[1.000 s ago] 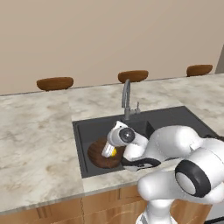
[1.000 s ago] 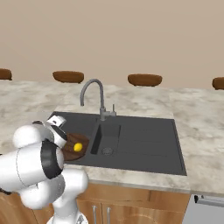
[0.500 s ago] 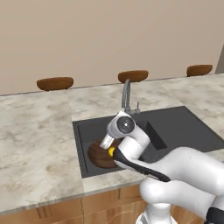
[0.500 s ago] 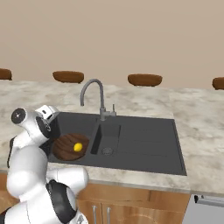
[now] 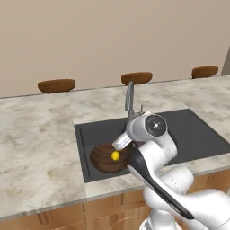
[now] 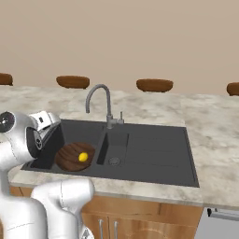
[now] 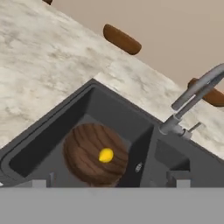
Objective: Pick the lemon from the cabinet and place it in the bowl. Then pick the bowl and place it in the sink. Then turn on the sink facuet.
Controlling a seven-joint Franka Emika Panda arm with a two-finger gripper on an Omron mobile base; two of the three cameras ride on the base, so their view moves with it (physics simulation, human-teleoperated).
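The two-finger gripper [image 7: 111,179] hung above the dark charcoal sink [image 7: 183,166], its spread impossible to judge; the dark brown wooden bowl [image 7: 85,153] sat in the left basin holding the small yellow lemon [image 7: 106,155]. Farther back stood the slim grey gooseneck faucet [image 7: 192,94]; the hand should approach its small side lever [image 7: 196,127] squarely

no text, label, brand, number or sign can be read anywhere.

Below the gripper: streaky dark wood bowl [image 7: 94,154], smooth lemon [image 7: 106,155], matt charcoal sink [image 7: 83,111]; grey metal faucet [image 7: 194,94], marbled stone counter [image 7: 39,61].
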